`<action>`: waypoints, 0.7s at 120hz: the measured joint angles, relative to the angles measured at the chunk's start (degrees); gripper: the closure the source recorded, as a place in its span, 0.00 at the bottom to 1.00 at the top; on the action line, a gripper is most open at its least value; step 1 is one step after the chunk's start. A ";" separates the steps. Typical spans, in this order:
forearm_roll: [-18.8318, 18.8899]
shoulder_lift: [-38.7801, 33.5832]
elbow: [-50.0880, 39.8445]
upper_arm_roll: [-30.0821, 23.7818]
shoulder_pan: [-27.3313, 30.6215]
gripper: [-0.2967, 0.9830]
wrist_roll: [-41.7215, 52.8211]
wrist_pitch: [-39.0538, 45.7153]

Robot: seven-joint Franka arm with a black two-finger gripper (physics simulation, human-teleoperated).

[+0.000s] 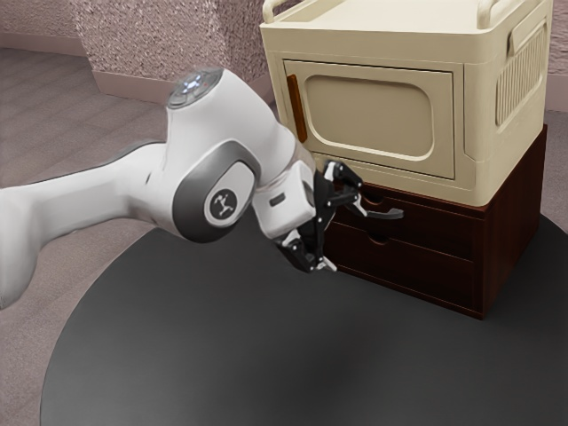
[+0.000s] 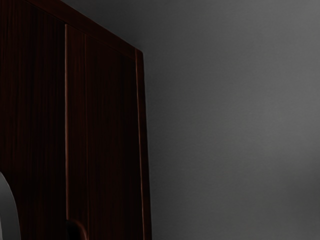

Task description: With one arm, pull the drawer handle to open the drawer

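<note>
Two drawers: the upper drawer (image 1: 426, 229) carries one grey handle (image 1: 387, 214), near the single claw (image 1: 343, 238), released, its two fingers spread; the claw partly hides the lower drawer (image 1: 413, 271). One cream cabinet (image 1: 470, 191) (one door (image 1: 368, 106)) sits above; one round table (image 1: 222, 355) below.

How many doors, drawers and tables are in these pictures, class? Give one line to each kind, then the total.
Doors: 1, the cream door
Drawers: 2, the upper drawer and lower drawer
Tables: 1, the round table
Total: 4
</note>
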 joint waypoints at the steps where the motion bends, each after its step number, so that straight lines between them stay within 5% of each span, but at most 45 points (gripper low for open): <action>1: 0.00 0.09 0.01 0.00 0.00 0.23 0.01 0.02; 84: 0.24 5.86 4.88 1.41 0.05 0.23 0.66 1.17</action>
